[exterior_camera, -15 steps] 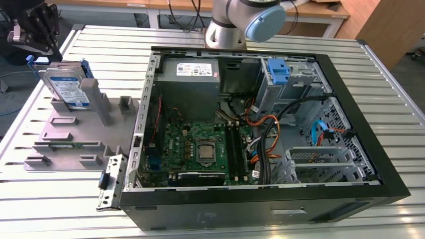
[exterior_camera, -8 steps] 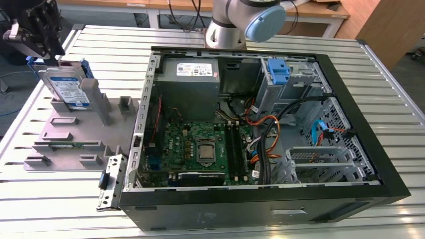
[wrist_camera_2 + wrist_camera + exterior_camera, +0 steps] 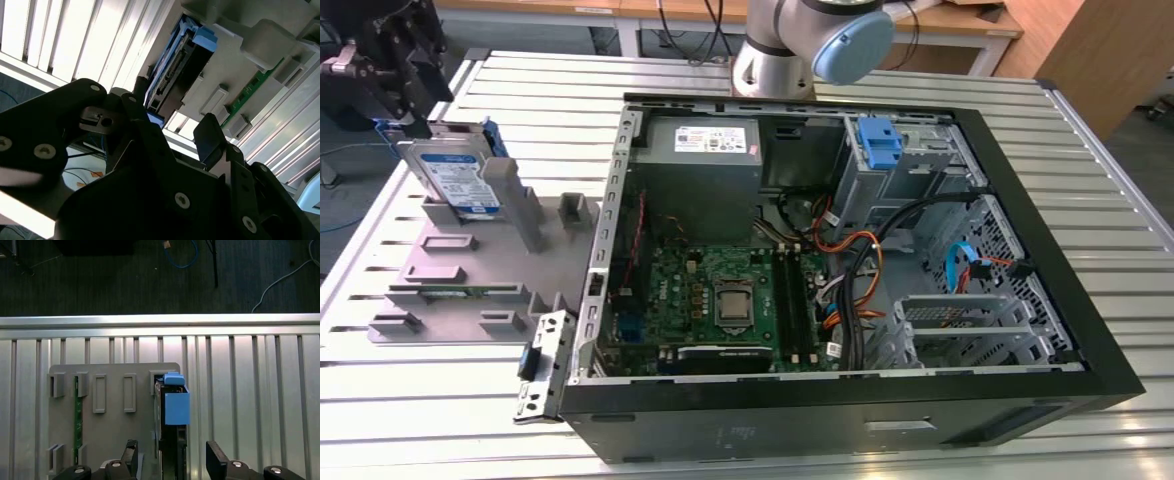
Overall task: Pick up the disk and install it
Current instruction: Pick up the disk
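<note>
The disk (image 3: 454, 178) is a silver-grey drive with a white-and-blue label and blue rails. It stands upright on its edge in a slot of the grey holder (image 3: 460, 275) at the exterior view's left. My gripper (image 3: 411, 118) hangs just above and behind it. In the first wrist view the disk (image 3: 172, 410) appears edge-on with its blue tab up, and my gripper (image 3: 174, 456) is open, one finger (image 3: 131, 452) on each side, apart from the drive. The second wrist view has the disk (image 3: 175, 67) beyond the open gripper (image 3: 175, 120).
An open computer case (image 3: 1067, 330) lies at the exterior view's right, with motherboard (image 3: 720, 295), cables, a grey power-supply box (image 3: 707, 145) and a blue bracket (image 3: 881, 145) at the drive bay. The arm's base (image 3: 807, 45) stands behind it. A green memory stick (image 3: 78, 415) sits in the holder.
</note>
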